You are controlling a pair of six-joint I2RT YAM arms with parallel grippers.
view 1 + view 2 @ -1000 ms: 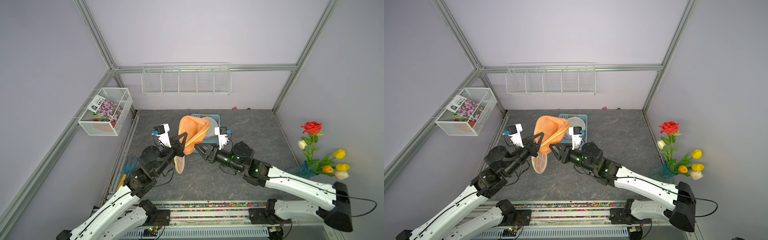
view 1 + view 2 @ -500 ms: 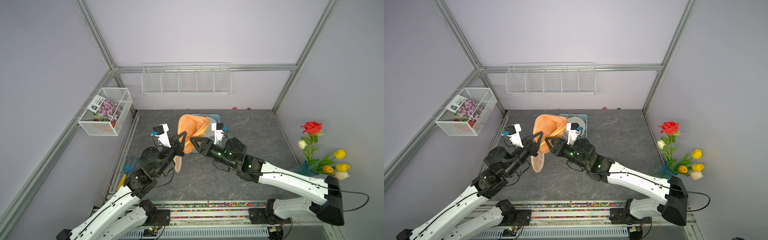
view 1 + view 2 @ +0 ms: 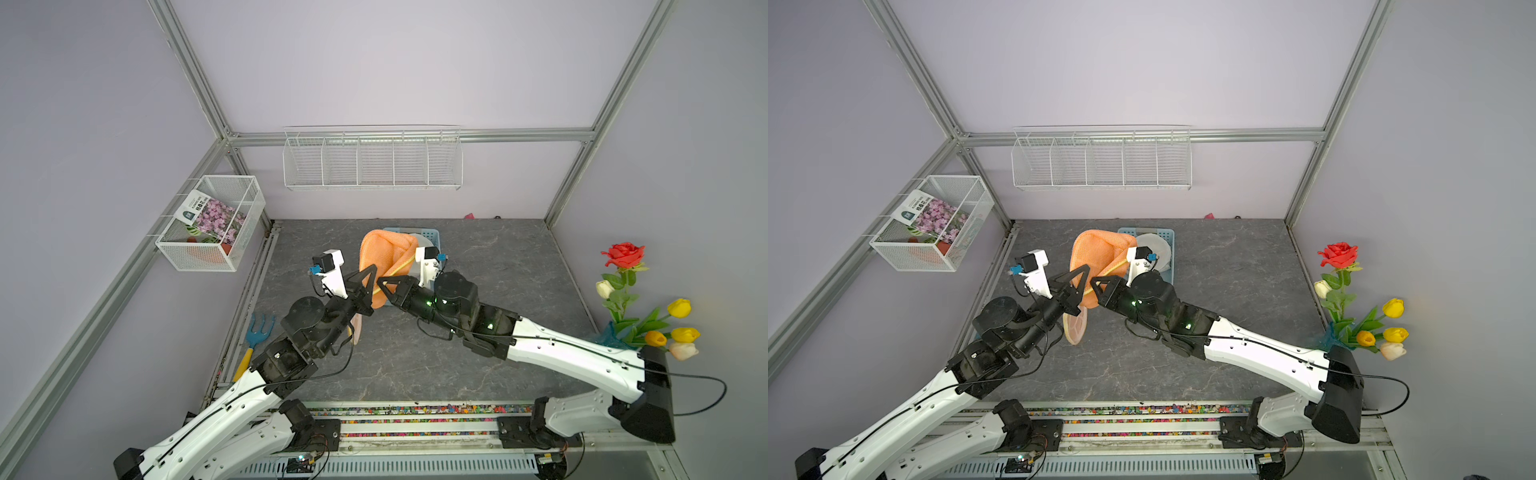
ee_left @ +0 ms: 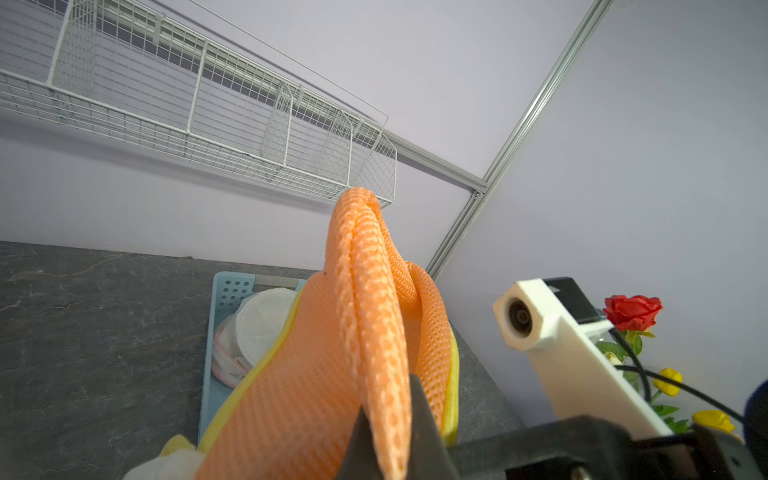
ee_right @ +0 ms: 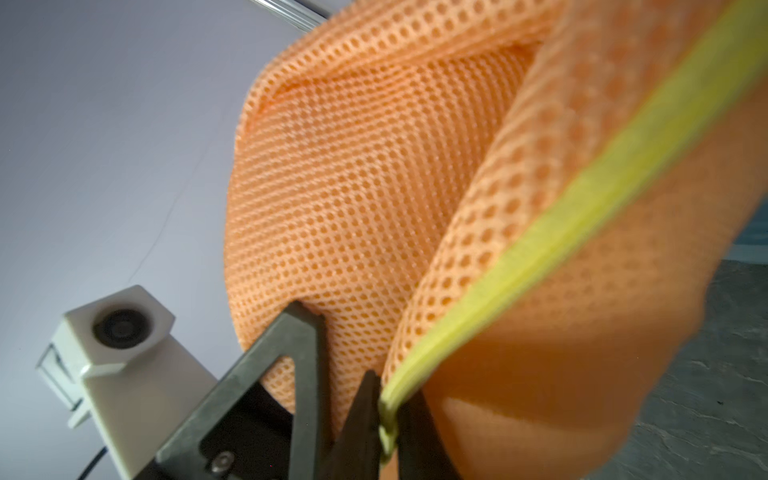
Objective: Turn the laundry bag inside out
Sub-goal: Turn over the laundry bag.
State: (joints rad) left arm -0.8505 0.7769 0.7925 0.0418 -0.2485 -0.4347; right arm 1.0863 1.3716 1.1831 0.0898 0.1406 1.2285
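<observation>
Blue tray point(image 3: 434, 235) stands behind laundry bag point(image 3: 381, 254); front tabletop point(image 3: 415, 365) lies open.

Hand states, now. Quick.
Left hand: shut on the bag, at its orange mesh.
Right hand: shut on the bag, at its yellow edge.

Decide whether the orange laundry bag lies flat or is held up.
Held up: the laundry bag is raised between both arms, left jaws pinching a mesh fold, right jaws shut on its yellow trim.

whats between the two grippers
The orange laundry bag: its mesh fills the gap between the left gripper and right gripper, both clamped on it, as both top views show.
</observation>
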